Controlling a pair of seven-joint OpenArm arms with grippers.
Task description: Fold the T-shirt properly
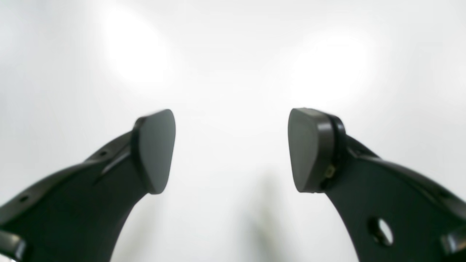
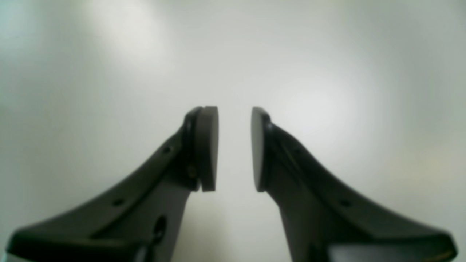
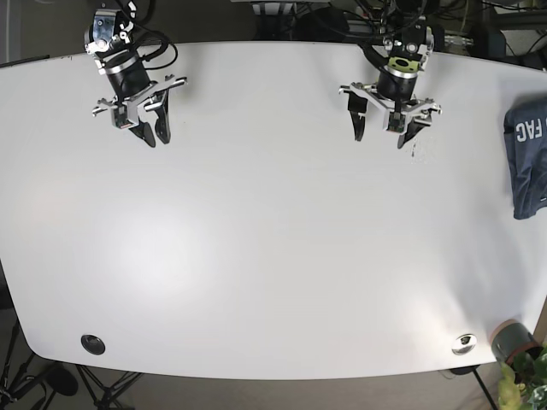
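In the left wrist view the two dark pads (image 1: 154,151) of the left gripper (image 1: 231,150) fill the lower frame, set wide apart with nothing between them; only bare white table (image 1: 233,54) lies beyond. In the right wrist view the right gripper (image 2: 235,148) shows its pads (image 2: 208,147) parallel, separated by a narrow gap, holding nothing, again over bare table surface. Neither wrist view shows the T-shirt; only the base view does. There the T-shirt (image 3: 526,158), dark blue with white lettering, lies bunched at the right edge of the table (image 3: 273,256), partly cut off by the frame, nearer the far corner on that side. It is well apart from both grippers. The left gripper (image 3: 385,130) hangs near the far edge of the table, right of centre, fingers pointing down and spread, empty. The right gripper (image 3: 155,130) hangs near the far left corner, tilted, its fingers close together but not touching, empty. The base view also shows two round fittings set in the table near its near edge: a dark one (image 3: 92,344) toward the near left corner and a metallic one (image 3: 464,343) toward the near right corner. Just off the near right corner stands a pot (image 3: 511,340) containing a green plant (image 3: 523,384). Cables (image 3: 325,21) run behind the far edge.
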